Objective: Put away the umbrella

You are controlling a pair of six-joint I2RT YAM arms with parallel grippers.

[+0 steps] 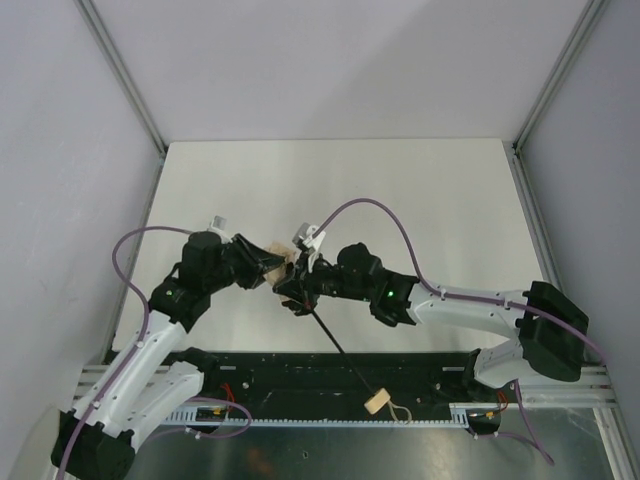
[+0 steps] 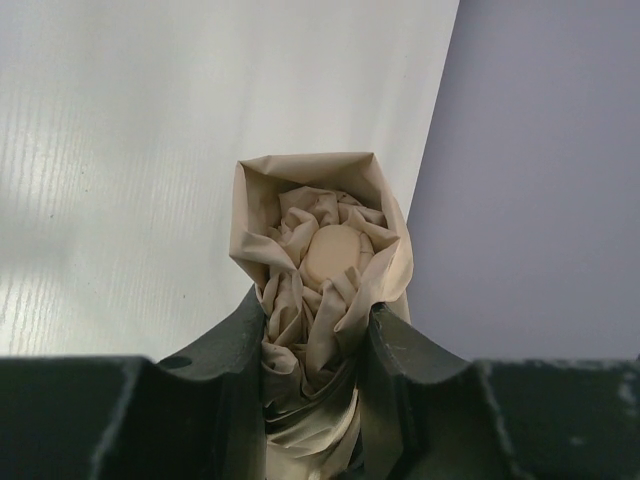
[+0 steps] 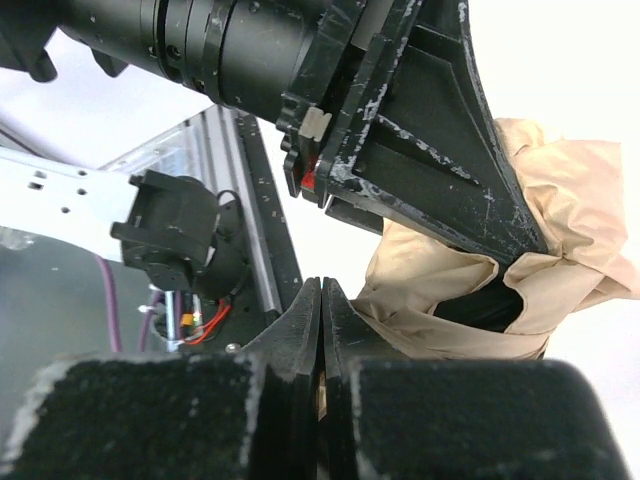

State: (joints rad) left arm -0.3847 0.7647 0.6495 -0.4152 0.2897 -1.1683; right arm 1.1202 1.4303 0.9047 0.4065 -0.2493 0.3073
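The umbrella (image 1: 278, 264) hangs above the table between both arms. Its beige canopy (image 2: 322, 250) is bunched up, and my left gripper (image 2: 315, 330) is shut on that bundle, one finger on each side. The thin black shaft (image 1: 335, 345) slants toward the near edge and ends in the tan handle (image 1: 378, 402) with its loop. My right gripper (image 3: 321, 285) sits beside the canopy (image 3: 560, 220) where the shaft begins. Its fingers are pressed together with a thin tan sliver between them. In the top view my right gripper (image 1: 298, 286) touches the umbrella just below my left gripper (image 1: 262, 268).
The white table (image 1: 400, 200) lies under the arms, with grey walls on three sides. A black rail with cables (image 1: 300, 375) runs along the near edge, below the handle. My left gripper's finger (image 3: 440, 150) fills the upper part of the right wrist view.
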